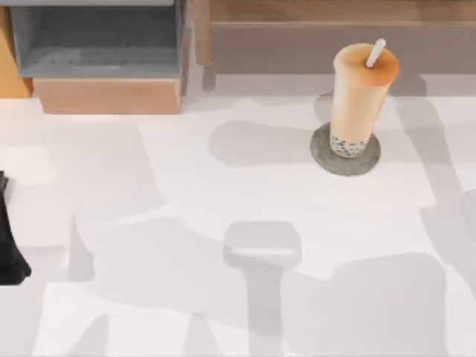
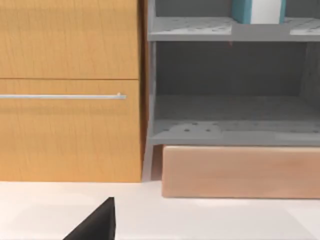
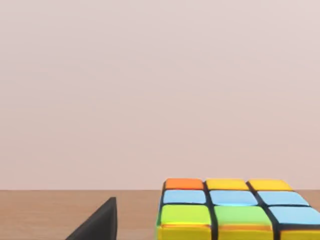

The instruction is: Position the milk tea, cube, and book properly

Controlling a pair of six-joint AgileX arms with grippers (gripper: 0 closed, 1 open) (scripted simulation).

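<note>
The tall clear plastic cup of orange-beige milk tea (image 1: 359,99), white straw in its orange top and dark pearls at its foot, stood upright on a flat grey round disc (image 1: 345,152) at the far right of the white table (image 1: 223,193) in the top view. That part of the task looked done.

The small puzzle cube (image 3: 235,210), its squares orange, yellow, blue and green on black edges, lay on a brown wooden surface (image 3: 60,212) in the right wrist view, hard up before that camera. A dark wedge (image 3: 97,222) stood just beside it, probably one of the right arm's fingers. Whether the right fingers were spread or closed on the cube could not be told.

The left arm (image 1: 9,245) sat at the table's left edge in the top view. Its wrist camera faced an orange wooden cabinet (image 2: 70,90) and a grey open shelf unit (image 2: 230,120); a teal-and-white book-like thing (image 2: 257,10) stood on the upper shelf. The state of the left fingers could not be told either.

Judgement: the cube was the right arm's business, being close to it and well apart from the left arm. The next move depended on whether the fingers straddled the cube or stood beside it.
</note>
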